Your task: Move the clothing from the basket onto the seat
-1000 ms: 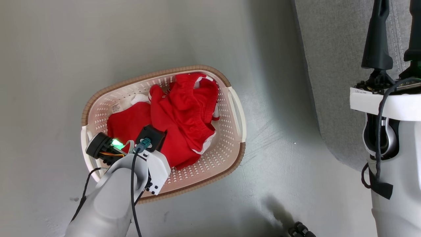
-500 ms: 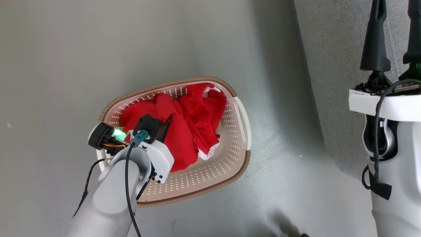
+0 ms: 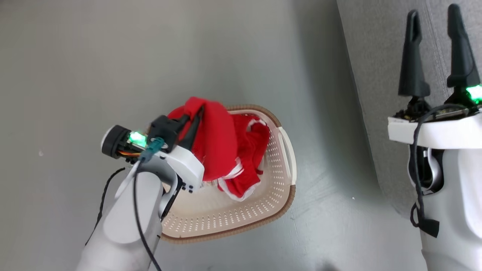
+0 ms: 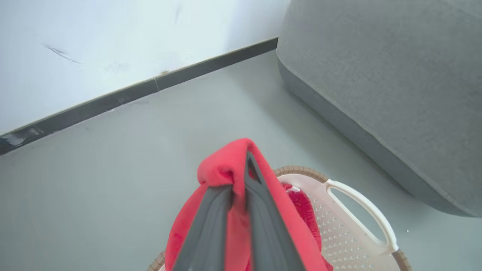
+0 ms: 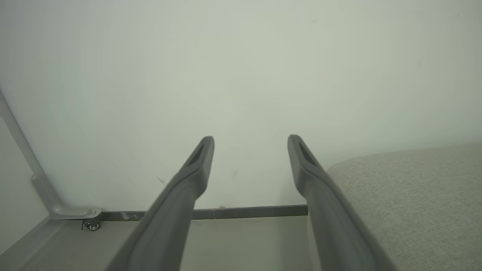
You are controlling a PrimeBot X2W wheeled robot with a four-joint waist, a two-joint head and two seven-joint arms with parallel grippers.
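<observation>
Left gripper point(image 3: 199, 113): the fingers are clamped on a fold of a red garment point(image 3: 216, 139), and the cloth is draped over both of them point(image 4: 241, 180).
Right gripper point(image 3: 433, 13): the fingers are spread wide with nothing between them; it is raised over the sofa's near edge and pointed at the wall point(image 5: 241, 75).
Clothing: the gripped garment point(image 4: 222, 165) is held above the basket point(image 3: 233, 231). A second red garment point(image 3: 256, 137) with white trim is left inside, bunched against the wall nearest the sofa.
Garment axis: the held piece hangs lengthwise from the fingers, with its lower end down inside the basket opening.
Basket axis: in the head view the oval runs from lower left to upper right, and one white handle point(image 4: 361, 205) is turned toward the sofa.
Edges: the sofa point(image 3: 376, 75) has a rounded grey side point(image 4: 376, 75) that drops to the floor just beyond that handle. A dark skirting board point(image 4: 150, 88) marks the foot of the wall.
Open room: a strip of bare floor point(image 3: 324, 169) separates basket and sofa, and wide bare floor is seen on the basket's far and left sides. The sofa's top point(image 5: 414, 195) is seen bare beside the right fingers.
</observation>
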